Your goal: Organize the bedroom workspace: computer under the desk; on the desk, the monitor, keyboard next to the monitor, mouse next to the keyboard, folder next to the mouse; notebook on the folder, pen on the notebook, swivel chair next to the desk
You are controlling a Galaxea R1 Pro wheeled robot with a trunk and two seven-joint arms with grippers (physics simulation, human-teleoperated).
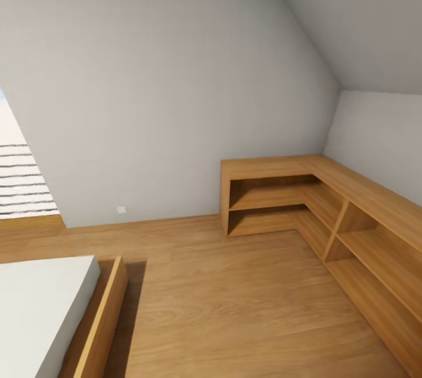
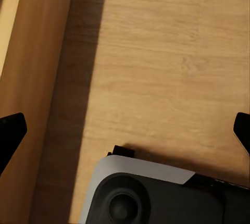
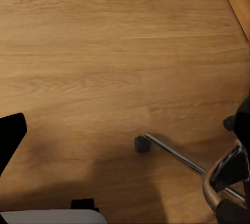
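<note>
Where the head view looks forward and down, it takes in a corner of the bedroom (image 1: 146,73): grey walls under a sloped ceiling and a light wood plank floor (image 1: 234,307). A low L-shaped wooden shelf unit (image 1: 316,208) with open compartments runs along 2 walls into the corner. At the near left lies a white mattress (image 1: 41,302) in a wooden bed frame (image 1: 102,319), which throws a shadow on the floor beside it. A small white wall socket (image 1: 121,210) sits just above the skirting, and a striped bright panel (image 1: 20,181) shows at the far left.

In the left wrist view, the left gripper (image 2: 125,130) hangs over the floor with its 2 dark fingertips (image 2: 11,133) far apart, holding nothing; the robot's grey and black base (image 2: 151,195) lies below, and a wooden board (image 2: 31,78) runs alongside.

In the right wrist view, the right gripper (image 3: 125,130) is likewise spread wide and empty above the planks. The swivel chair (image 3: 208,166) shows here by 1 chrome leg ending in a dark castor (image 3: 140,144), standing on the floor near the robot's base.
</note>
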